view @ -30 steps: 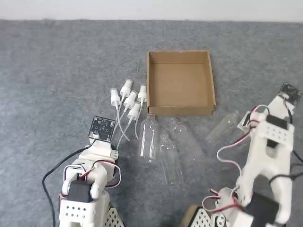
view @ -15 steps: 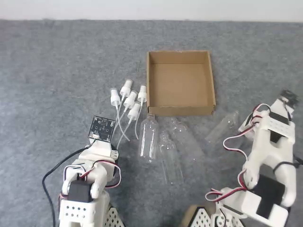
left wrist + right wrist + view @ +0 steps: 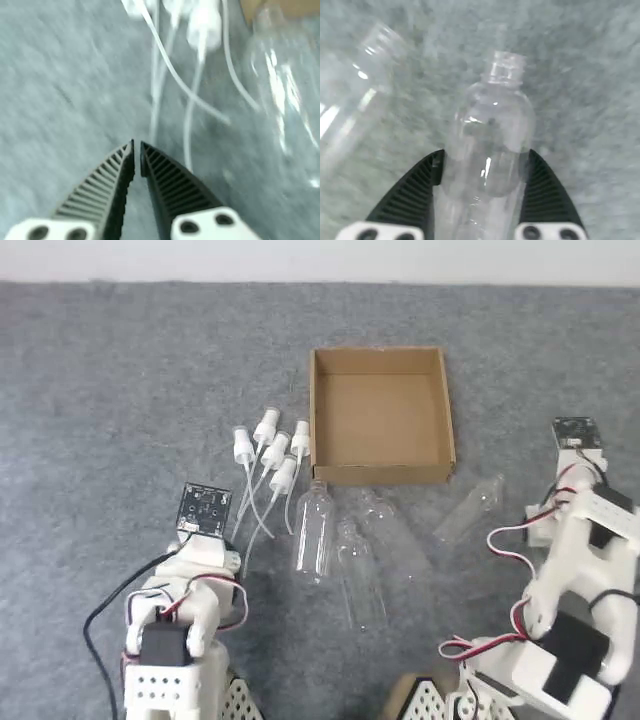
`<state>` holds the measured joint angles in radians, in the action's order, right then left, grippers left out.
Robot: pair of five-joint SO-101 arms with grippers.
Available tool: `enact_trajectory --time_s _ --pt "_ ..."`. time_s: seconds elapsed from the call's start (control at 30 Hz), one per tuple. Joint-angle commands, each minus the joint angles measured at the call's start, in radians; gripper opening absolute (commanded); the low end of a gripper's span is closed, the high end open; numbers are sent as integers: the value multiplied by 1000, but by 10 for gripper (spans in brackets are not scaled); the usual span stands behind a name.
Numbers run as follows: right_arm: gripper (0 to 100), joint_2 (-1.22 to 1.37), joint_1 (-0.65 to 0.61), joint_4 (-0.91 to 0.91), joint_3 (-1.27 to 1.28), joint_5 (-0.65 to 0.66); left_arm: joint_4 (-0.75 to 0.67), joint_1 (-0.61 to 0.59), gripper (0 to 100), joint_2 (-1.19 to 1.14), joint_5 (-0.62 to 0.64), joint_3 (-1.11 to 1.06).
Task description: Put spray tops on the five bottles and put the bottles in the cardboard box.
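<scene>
Clear plastic bottle (image 3: 492, 125) lies between the closing jaws of my right gripper (image 3: 485, 156), to be gripped by its body so the neck is free for capping, I reckon. Empty and pinched nearly closed, my left gripper (image 3: 137, 146) points at the spray tops (image 3: 270, 450), nine o'clock of the cardboard box (image 3: 380, 473).
</scene>
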<state>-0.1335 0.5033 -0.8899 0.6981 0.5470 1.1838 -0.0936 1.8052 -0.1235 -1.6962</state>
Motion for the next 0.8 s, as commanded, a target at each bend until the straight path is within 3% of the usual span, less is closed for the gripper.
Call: enact_trajectory --time_s 0.0,0.07,0.33,0.53,0.77 --pt "14 -5 58 7 -61 239 -89 -80 15 18 -292 42" --pt "13 1 61 7 -58 298 -46 -107 15 17 -377 101" --pt "13 -1 74 15 -21 370 25 -273 17 -106 -384 440" --pt "13 -1 74 16 -5 377 31 -264 102 -603 -285 737" --pt "13 1 74 10 -5 376 25 -127 157 -1223 -75 1132"
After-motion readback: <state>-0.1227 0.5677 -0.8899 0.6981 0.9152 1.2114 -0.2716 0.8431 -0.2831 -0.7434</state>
